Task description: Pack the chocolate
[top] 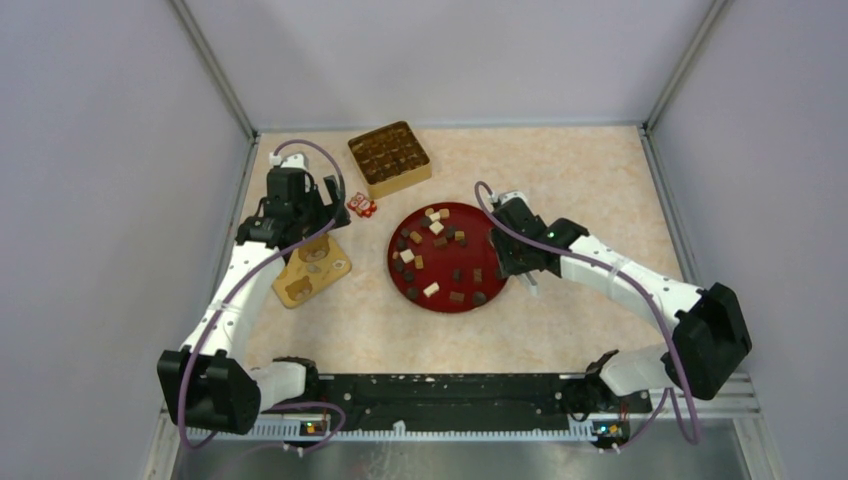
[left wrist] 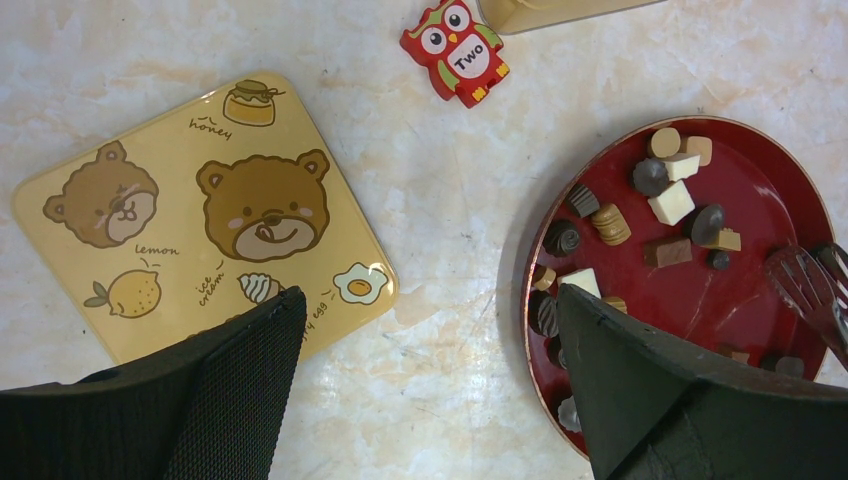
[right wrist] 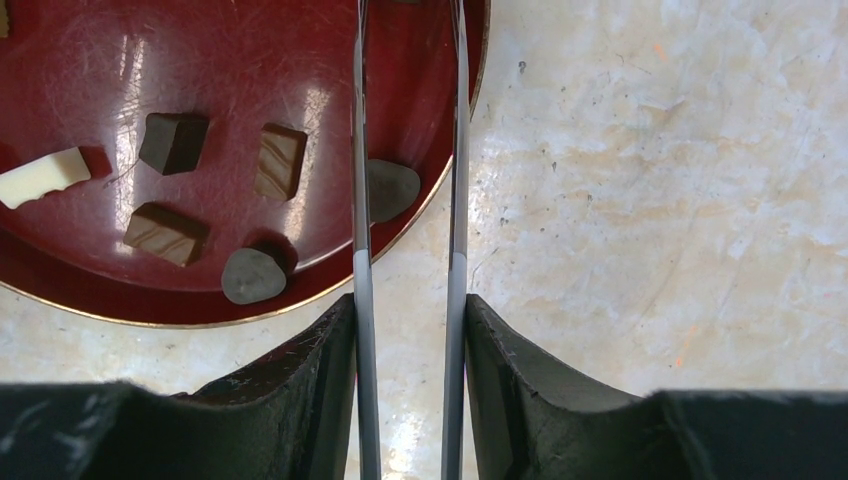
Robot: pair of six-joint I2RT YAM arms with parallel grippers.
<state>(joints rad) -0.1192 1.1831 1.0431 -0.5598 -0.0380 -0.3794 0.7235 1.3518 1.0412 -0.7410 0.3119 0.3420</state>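
I'm working in a lab test cell: plain grey panels [top: 100, 150] on aluminium posts [top: 213, 65] enclose my marble-patterned table [top: 590, 180].

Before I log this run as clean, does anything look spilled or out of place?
Nothing spilled: the loose chocolate all lies on the red plate. The bear lid lies skewed on the table, apart from the box.

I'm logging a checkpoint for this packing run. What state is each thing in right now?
Box: open, lid off.
Bear lid: flat on the table, print up.
Chocolate: loose on the red plate.
Tongs: held, arms apart, reaching over the plate rim.
Left gripper: open, empty.
Right gripper: shut on the tongs.
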